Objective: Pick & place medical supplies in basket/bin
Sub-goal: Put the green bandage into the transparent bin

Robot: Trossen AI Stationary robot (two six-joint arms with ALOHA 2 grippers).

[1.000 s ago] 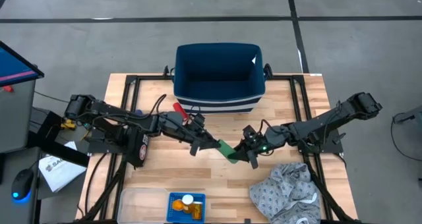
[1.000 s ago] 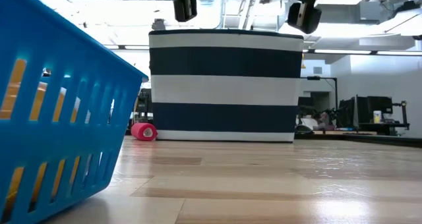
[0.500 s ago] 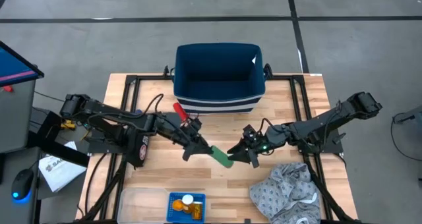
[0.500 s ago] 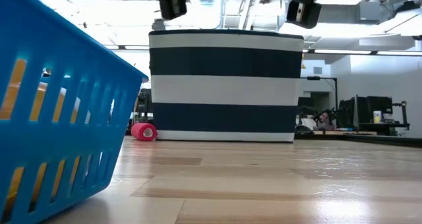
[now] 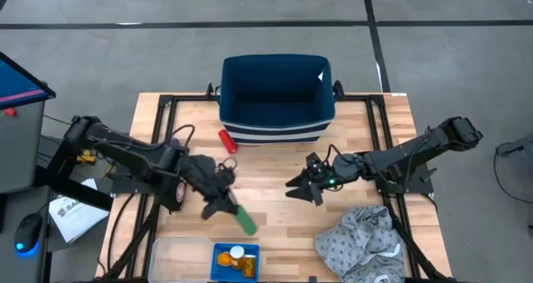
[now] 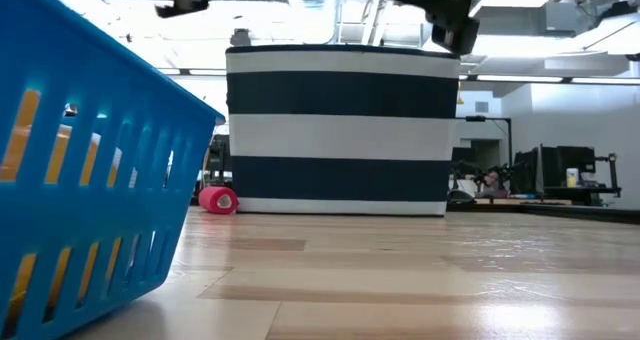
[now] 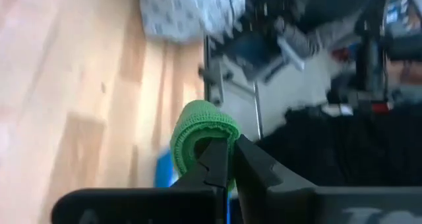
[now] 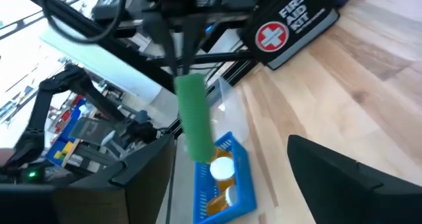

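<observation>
The left claw (image 5: 226, 208), clenched on the green piece (image 5: 244, 222), should centre squarely over the clear bin before releasing, while the right claw (image 5: 301, 190) waits open mid-bench.

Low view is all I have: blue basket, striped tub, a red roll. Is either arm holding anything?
Observer: Yes. The left gripper is shut on a green roll.
Operator: Where is it relative to the blue basket?
Observer: Just beyond the blue basket, which already holds orange pill bottles.
Operator: And the right arm?
Observer: The right gripper is open and empty, mid-table beside a patterned cloth.
</observation>
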